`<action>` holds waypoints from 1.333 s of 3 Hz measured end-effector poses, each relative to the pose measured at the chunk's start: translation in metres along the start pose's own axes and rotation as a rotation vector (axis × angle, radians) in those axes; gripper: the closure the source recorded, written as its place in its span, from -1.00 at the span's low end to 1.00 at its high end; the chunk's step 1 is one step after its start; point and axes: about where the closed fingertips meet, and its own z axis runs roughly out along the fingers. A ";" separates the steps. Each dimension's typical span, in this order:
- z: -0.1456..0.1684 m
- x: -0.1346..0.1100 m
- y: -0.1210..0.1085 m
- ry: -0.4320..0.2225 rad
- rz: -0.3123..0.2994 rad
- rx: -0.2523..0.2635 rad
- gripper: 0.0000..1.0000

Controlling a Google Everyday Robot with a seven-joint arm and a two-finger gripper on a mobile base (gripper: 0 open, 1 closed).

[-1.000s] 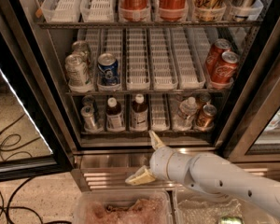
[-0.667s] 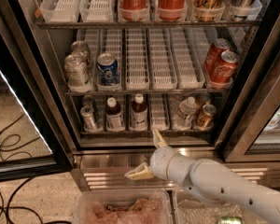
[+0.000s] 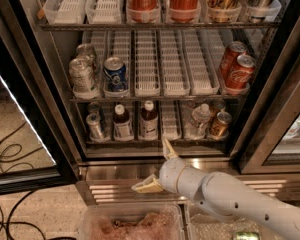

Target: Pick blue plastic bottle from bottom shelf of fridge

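I'm on the approach: my pale two-finger gripper point(image 3: 157, 168) hangs spread and empty before the shiny steel base grille point(image 3: 115, 173) of the black-framed glass-door fridge point(image 3: 272, 109). The small blue plastic bottle point(image 3: 149, 120) of brown drink stands upright, white cap up and long axis vertical, on the bottom wire shelf point(image 3: 170, 125), just right of its twin brown bottle point(image 3: 122, 124). Next I must rise and reach in level around its body.

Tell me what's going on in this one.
A robot arm reaches toward the open fridge. Its pincer is open and empty, in front of the steel base just below the bottom shelf. On that shelf two brown white-capped bottles stand side by side, untouched, with cans toward either end.
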 end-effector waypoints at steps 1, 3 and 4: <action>0.013 0.004 -0.009 -0.021 -0.005 0.033 -1.00; 0.036 0.002 -0.039 -0.075 -0.023 0.124 -1.00; 0.056 -0.012 -0.070 -0.081 -0.084 0.150 -1.00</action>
